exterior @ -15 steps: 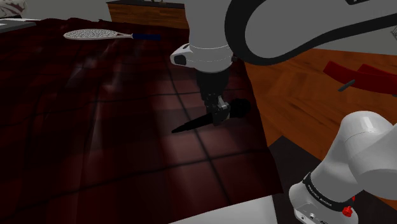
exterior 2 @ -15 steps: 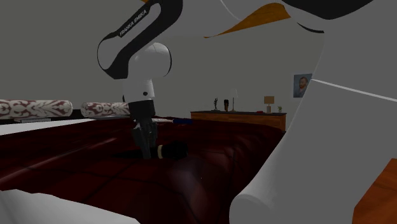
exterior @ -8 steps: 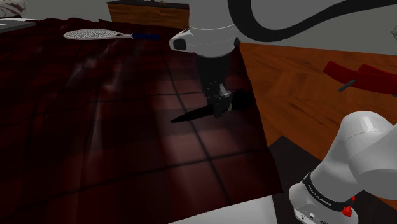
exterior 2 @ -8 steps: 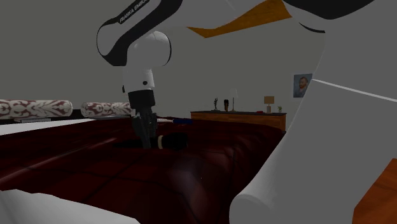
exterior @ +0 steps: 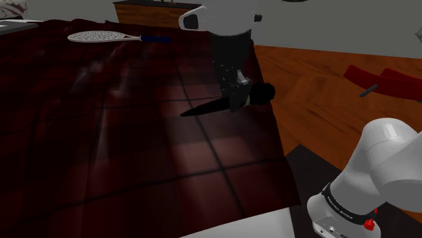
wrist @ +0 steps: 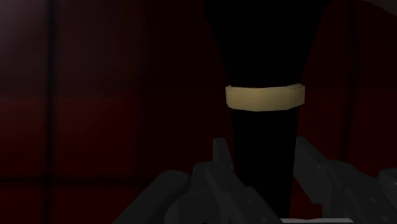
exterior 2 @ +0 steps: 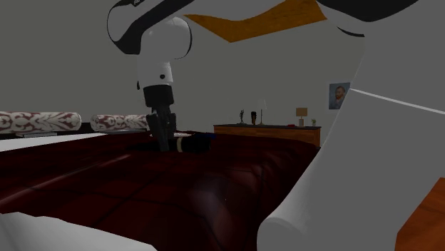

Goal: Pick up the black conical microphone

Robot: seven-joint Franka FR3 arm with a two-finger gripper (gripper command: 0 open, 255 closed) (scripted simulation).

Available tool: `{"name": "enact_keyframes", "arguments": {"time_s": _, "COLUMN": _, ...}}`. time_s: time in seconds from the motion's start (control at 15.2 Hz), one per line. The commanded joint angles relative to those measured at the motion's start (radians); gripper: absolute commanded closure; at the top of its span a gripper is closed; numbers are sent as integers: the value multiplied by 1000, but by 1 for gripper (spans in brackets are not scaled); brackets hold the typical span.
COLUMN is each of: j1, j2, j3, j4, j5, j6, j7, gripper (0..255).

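Black conical microphone (exterior: 205, 109) clamped crosswise between gripper (exterior: 235, 103) fingers, near level, taper toward shoulder view's left. Grip sits just beside tan band (wrist: 265, 97), near thick end: likely for balance. Judged just above dark red bedspread (exterior: 122, 149); contact uncertain.
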Motion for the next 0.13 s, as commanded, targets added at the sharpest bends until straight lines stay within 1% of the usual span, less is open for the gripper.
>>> {"name": "enact_keyframes", "arguments": {"time_s": 0.0, "j1": -1, "j2": 3, "j3": -1, "j4": 21, "j5": -2, "j6": -18, "j7": -2, "gripper": 255}}
{"name": "enact_keyframes", "arguments": {"time_s": 0.07, "j1": -1, "j2": 3, "j3": -1, "j4": 21, "j5": -2, "j6": -18, "j7": -2, "gripper": 255}}
